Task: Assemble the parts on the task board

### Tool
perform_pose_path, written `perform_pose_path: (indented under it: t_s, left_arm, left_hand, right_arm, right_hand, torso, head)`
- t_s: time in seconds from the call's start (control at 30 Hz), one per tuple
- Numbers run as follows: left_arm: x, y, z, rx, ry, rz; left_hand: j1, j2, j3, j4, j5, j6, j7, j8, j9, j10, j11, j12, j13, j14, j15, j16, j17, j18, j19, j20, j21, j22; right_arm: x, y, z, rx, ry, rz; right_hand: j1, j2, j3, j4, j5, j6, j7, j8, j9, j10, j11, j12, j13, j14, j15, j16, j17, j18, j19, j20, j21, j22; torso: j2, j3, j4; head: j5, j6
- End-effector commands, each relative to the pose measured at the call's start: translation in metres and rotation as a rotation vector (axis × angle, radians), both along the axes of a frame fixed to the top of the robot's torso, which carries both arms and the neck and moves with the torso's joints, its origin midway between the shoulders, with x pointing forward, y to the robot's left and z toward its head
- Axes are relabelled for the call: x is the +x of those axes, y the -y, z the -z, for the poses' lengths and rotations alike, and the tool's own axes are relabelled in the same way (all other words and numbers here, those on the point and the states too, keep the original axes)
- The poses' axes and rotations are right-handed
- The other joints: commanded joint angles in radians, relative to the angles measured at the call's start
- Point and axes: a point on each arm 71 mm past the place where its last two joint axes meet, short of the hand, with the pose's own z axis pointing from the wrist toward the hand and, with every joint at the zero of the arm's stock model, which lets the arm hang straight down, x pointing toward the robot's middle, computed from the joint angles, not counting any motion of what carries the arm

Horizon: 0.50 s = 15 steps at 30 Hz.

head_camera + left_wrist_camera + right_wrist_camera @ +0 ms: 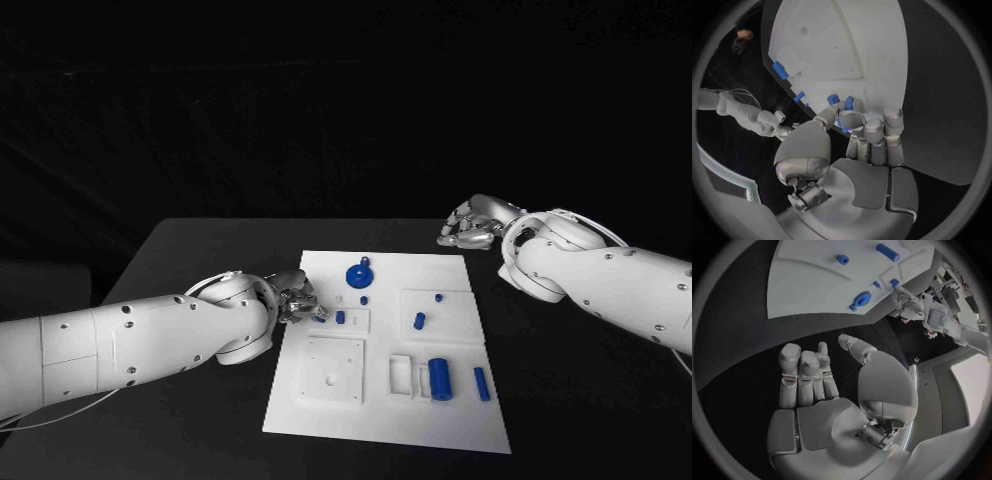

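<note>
The white task board [389, 420] lies mid-table. My left hand [299, 300] is at its left edge, thumb and fingers [873, 132] curled round a small blue part [847, 103] over a square recess. A second short blue piece [340, 318] stands right beside the fingertips. A blue disc with a knob [359, 273] lies at the board's back, also seen as the disc [861, 300]. A blue cylinder [440, 379] and a thin pin [480, 383] lie at the front right. My right hand [469, 228] hovers off the board's back right corner, fingers [804, 375] curled in, holding nothing.
Three more small blue pieces [364, 298] [420, 321] sit mid-board and to the right. A white square block with a hole [332, 372] and a white frame [401, 373] sit on the front half. The black table [188, 250] surrounds the board.
</note>
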Motion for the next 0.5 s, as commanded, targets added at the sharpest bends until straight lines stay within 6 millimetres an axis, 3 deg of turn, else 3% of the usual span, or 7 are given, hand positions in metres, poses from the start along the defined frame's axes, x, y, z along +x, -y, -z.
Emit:
perform_pose_path:
  t_s: [0.03,0.33,0.5]
  left_arm:
    - [-0.0040,0.0019,0.0048,0.017,-0.030,0.025]
    - [-0.0032,0.0020,0.0050,0.014,-0.031,0.021]
    - [-0.0032,0.0046,0.0053,0.003,-0.040,0.022]
  left_hand:
    - [-0.008,-0.010,0.092,-0.030,-0.006,0.186,-0.097,0.017,-0.008,-0.024,-0.029,0.006,0.000,0.063,-0.069,0.006,0.003,0.015,-0.002,-0.100,0.007,0.018]
    - [-0.026,-0.004,0.105,-0.037,0.006,0.188,-0.097,0.024,-0.010,-0.024,-0.030,0.014,0.001,0.063,-0.068,0.007,0.006,0.015,-0.002,-0.100,0.011,0.018]
    - [-0.038,-0.004,0.110,-0.036,-0.011,0.185,-0.097,0.027,-0.011,-0.025,-0.029,0.017,0.000,0.063,-0.067,0.004,0.006,0.016,-0.001,-0.100,0.012,0.017]
  right_arm:
    - [-0.0003,-0.0009,0.0005,-0.005,-0.005,-0.012]
    - [-0.0002,-0.0012,0.0005,-0.005,-0.005,-0.013]
    - [-0.0002,-0.0011,0.0006,-0.006,-0.006,-0.012]
  right_hand:
    - [-0.010,-0.002,-0.006,-0.002,0.005,0.000,0.009,-0.004,0.002,-0.009,0.001,0.004,-0.002,-0.002,-0.005,-0.005,0.001,0.083,-0.005,-0.002,-0.004,0.012]
    - [-0.010,-0.002,-0.006,-0.002,0.006,0.000,0.009,-0.004,0.002,-0.009,0.001,0.004,-0.002,-0.002,-0.005,-0.005,0.001,0.083,-0.005,-0.002,-0.004,0.012]
    - [-0.010,-0.002,-0.007,-0.002,0.007,0.000,0.009,-0.004,0.002,-0.009,0.001,0.004,-0.002,-0.002,-0.005,-0.005,0.001,0.083,-0.005,-0.002,-0.004,0.012]
  torso:
    - [0.001,-0.0002,-0.0003]
    - [0.000,-0.0001,-0.0006]
    - [0.000,0.0004,-0.0008]
  head:
    - [0.001,-0.001]
    - [0.001,-0.001]
    - [0.001,-0.001]
